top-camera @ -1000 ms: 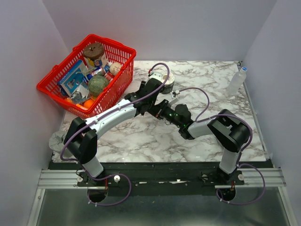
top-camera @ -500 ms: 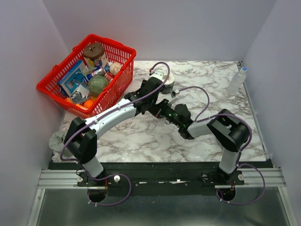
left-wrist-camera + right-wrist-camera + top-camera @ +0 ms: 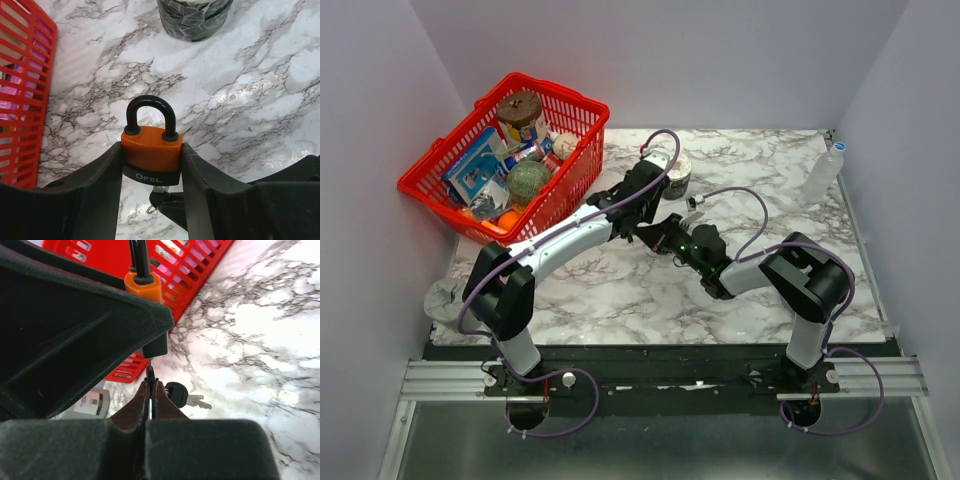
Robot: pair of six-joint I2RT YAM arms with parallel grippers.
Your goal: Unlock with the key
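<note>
The orange-and-black padlock (image 3: pixel 151 152) hangs upright above the marble. My left gripper (image 3: pixel 151 166) is shut on its sides, one finger on each flank. Its black shackle sits down in the body on both sides. The key (image 3: pixel 158 192) points up into the padlock's underside, with its black head just below. My right gripper (image 3: pixel 149 386) is shut on that head, and the thin blade (image 3: pixel 149 365) rises towards the lock. A second key (image 3: pixel 178 394) hangs beside the fingers on a small ring. In the top view both grippers meet at mid-table (image 3: pixel 658 228).
A red basket (image 3: pixel 438 190) full of items stands at the far left, and its wall (image 3: pixel 20 100) is close to the left of the padlock. A dark tub with a white top sits just beyond. A clear bottle (image 3: pixel 823 172) stands at the far right and a grey cloth (image 3: pixel 445 298) at the near left.
The left arm has swung a little, its wrist now slightly farther back. The right gripper moved slightly rightward. Both grips are unchanged.
</note>
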